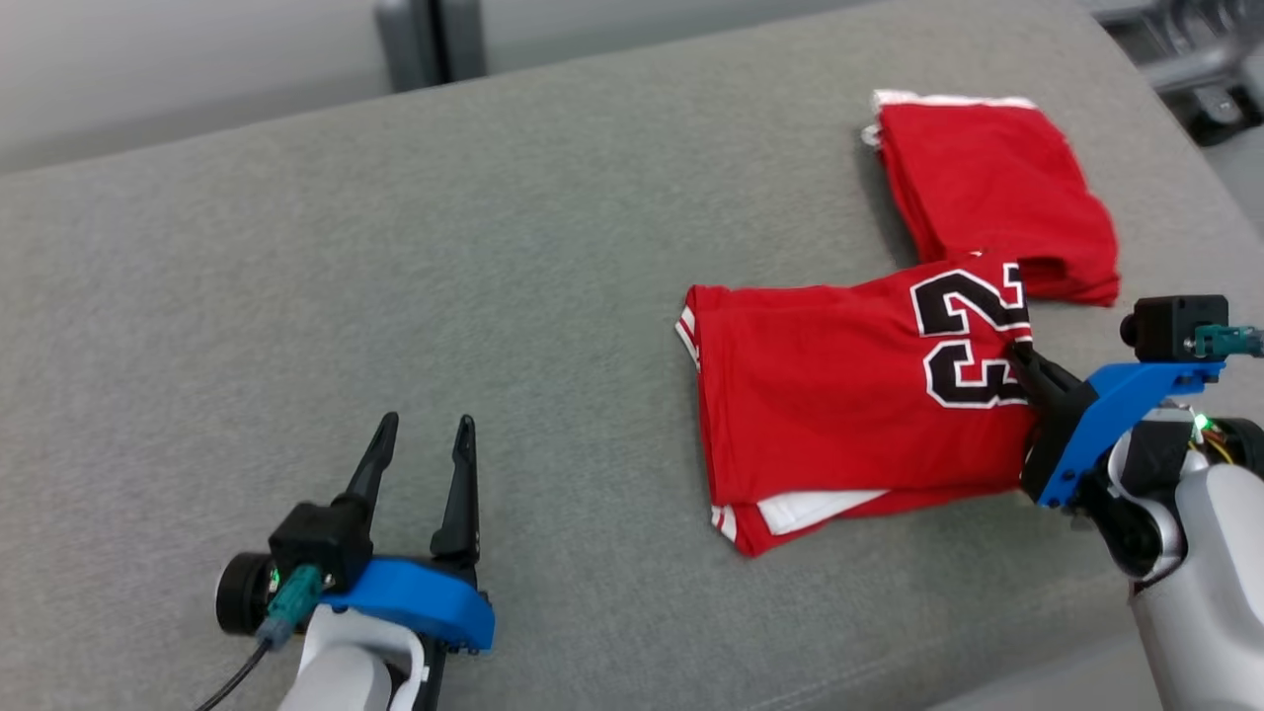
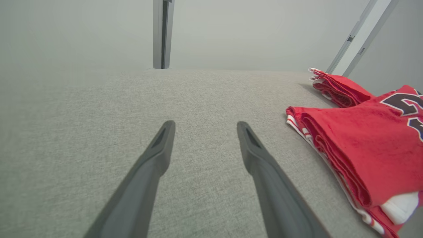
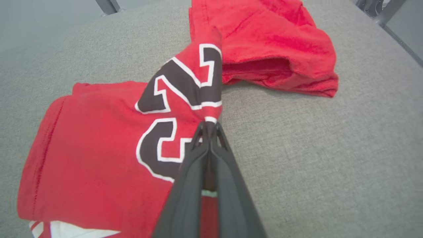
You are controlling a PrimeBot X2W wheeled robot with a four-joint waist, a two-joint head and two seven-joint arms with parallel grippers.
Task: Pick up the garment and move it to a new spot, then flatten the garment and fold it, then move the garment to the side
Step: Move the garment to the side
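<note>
A folded red garment (image 1: 839, 405) with a black and white number lies on the grey surface at the centre right. My right gripper (image 1: 1017, 355) is shut on its right edge, by the number. In the right wrist view the closed fingers (image 3: 209, 127) pinch the red cloth of the garment (image 3: 99, 138) and lift that edge slightly. My left gripper (image 1: 425, 434) rests open at the lower left, well away from the garment, with nothing between its fingers (image 2: 158, 148). The garment's left edge (image 2: 363, 145) shows at the right of the left wrist view.
A second folded red garment (image 1: 987, 188) lies just behind the held one, touching its far right corner. The grey cushioned surface (image 1: 395, 247) stretches wide to the left. Dark frame parts (image 1: 1195, 69) stand beyond the surface's far right edge.
</note>
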